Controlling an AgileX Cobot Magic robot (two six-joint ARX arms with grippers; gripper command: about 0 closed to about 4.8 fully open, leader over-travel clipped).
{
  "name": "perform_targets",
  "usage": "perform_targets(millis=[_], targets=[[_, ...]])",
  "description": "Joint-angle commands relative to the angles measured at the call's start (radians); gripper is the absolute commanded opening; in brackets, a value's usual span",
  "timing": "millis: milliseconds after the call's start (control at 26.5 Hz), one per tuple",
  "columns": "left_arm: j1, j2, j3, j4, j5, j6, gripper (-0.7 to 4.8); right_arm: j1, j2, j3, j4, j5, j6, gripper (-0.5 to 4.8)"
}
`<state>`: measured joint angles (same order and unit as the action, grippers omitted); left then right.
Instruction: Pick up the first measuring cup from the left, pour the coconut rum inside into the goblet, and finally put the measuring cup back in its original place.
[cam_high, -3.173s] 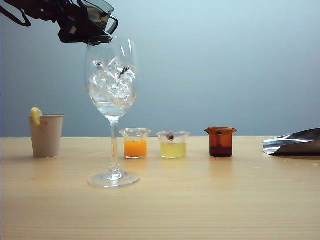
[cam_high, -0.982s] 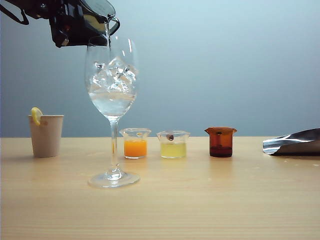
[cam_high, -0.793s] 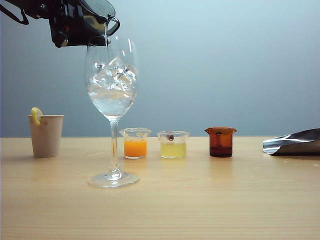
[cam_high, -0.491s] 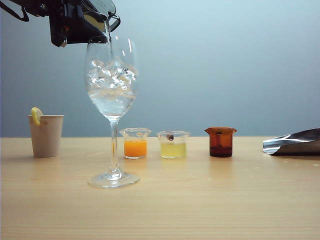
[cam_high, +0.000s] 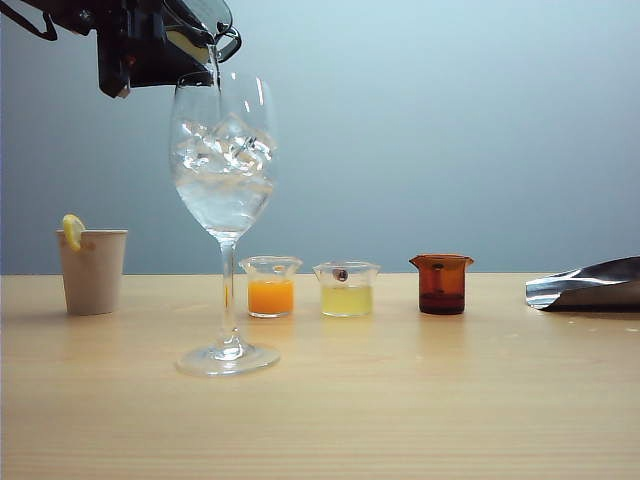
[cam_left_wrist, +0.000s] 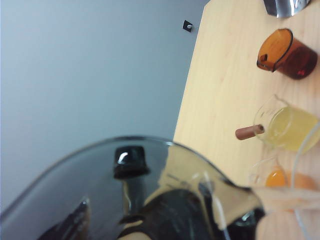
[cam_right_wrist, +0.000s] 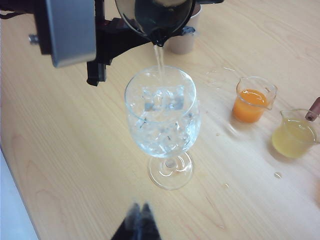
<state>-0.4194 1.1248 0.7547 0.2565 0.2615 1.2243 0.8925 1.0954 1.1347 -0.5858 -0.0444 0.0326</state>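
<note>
My left gripper (cam_high: 185, 40) is high at the exterior view's top left, shut on the smoky grey measuring cup (cam_high: 205, 18). The cup is tipped over the goblet's rim. A thin stream of clear coconut rum (cam_right_wrist: 159, 57) falls from its spout into the goblet (cam_high: 223, 160), a tall stemmed glass with ice cubes floating in clear liquid. In the left wrist view the cup's rim (cam_left_wrist: 125, 145) fills the foreground, with the dark fingers (cam_left_wrist: 172, 217) behind it. My right gripper (cam_right_wrist: 140, 212) is shut and empty above the table, on the near side of the goblet's foot (cam_right_wrist: 170, 172).
A paper cup with a lemon slice (cam_high: 92, 270) stands left of the goblet. Right of it stand a cup of orange liquid (cam_high: 270, 287), a cup of pale yellow liquid (cam_high: 346, 290) and an amber cup (cam_high: 441, 284). A silver metal scoop (cam_high: 585, 285) lies far right.
The left wrist has rolled further and the measuring cup is tipped more steeply. The stream keeps running, and the liquid and ice in the goblet have risen.
</note>
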Motion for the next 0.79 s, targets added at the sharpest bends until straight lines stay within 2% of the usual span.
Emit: perform_targets(millis=[38, 227, 340, 378, 529, 793], targets=[[-0.002, -0.004, 0.005, 0.031, 0.016, 0.025, 2.05, 0.001, -0.003, 0.002, 0.005, 0.0, 0.0, -0.09], [-0.002, -0.004, 0.005, 0.031, 0.018, 0.025, 2.05, 0.001, -0.003, 0.002, 0.005, 0.0, 0.0, -0.09], [-0.002, -0.004, 0.005, 0.032, 0.102, 0.03, 2.05, 0.001, -0.003, 0.002, -0.002, 0.001, 0.001, -0.09], [-0.002, -0.004, 0.005, 0.032, 0.121, 0.059, 2.05, 0.001, -0.003, 0.002, -0.008, 0.001, 0.001, -0.09], [-0.002, -0.004, 0.005, 0.031, 0.12, 0.109, 2.05, 0.001, -0.003, 0.002, -0.018, 0.001, 0.001, -0.09], [-0.002, -0.004, 0.005, 0.03, 0.117, 0.128, 2.05, 0.001, -0.003, 0.002, -0.018, 0.001, 0.001, -0.09]])
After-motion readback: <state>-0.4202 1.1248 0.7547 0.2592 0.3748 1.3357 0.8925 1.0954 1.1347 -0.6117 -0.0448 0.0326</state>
